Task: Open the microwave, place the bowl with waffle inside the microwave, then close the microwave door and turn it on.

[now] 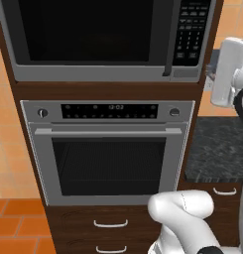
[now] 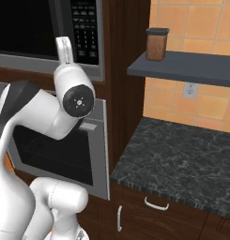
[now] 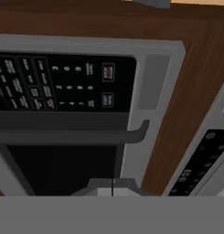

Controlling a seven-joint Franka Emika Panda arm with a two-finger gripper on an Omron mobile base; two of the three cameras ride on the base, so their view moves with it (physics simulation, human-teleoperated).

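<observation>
The microwave [image 1: 108, 72] is built in above the steel oven, and the microwave door [image 1: 88, 30] with its black glass stands closed. Its dark bar handle [image 1: 168, 39] runs beside the black keypad [image 1: 192, 30]. In the rolled hand view the keypad [image 3: 63, 84] lies sideways and the handle [image 3: 72, 136] crosses just below it. My gripper [image 3: 112, 188] is shut with nothing between its tips, still well out in front of the handle and to the right of it. The bowl with waffle is out of view.
The steel oven [image 1: 108, 149] with a horizontal handle sits under the microwave, drawers below it. A dark stone counter [image 2: 182, 159] lies to the right. Above it is a grey shelf [image 2: 182, 65] carrying a brown jar [image 2: 156, 43].
</observation>
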